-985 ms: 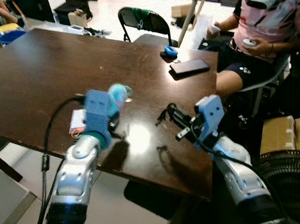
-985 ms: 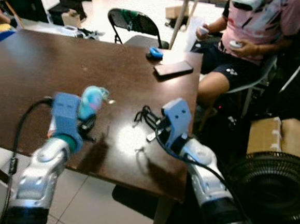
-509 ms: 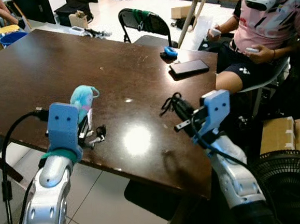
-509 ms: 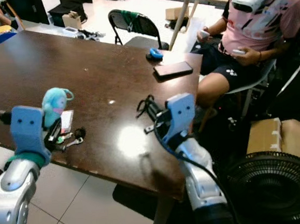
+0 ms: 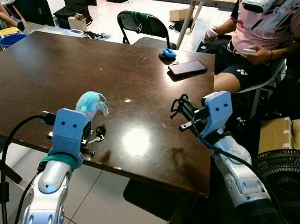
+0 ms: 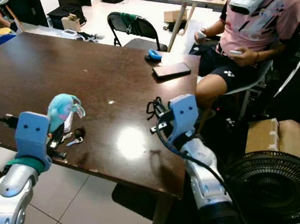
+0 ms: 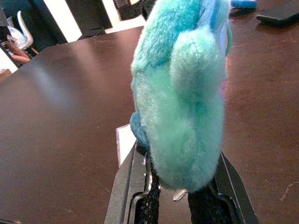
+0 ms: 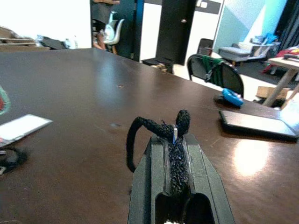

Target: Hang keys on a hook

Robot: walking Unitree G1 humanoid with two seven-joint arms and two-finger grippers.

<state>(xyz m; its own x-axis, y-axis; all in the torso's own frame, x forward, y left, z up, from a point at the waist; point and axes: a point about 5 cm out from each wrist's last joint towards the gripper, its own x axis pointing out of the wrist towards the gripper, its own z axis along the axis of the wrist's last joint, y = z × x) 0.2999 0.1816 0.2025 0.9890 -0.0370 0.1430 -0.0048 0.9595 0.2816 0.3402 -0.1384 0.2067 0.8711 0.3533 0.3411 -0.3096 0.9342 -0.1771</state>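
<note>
Holding: left gripper (image 5: pixel 87 131), jaws clamped on the plush keychain (image 5: pixel 90 104), now lifted higher above the keys (image 5: pixel 95 135) on the tabletop (image 5: pixel 58 67).
Right gripper (image 6: pixel 158 113): jaws together, nearer the phone (image 5: pixel 188 68) than before.
Person (image 5: pixel 267 19): seated beyond the phone.

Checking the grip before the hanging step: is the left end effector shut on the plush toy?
Shut: its fingers squeeze the plush toy from both sides, above the table.
</note>
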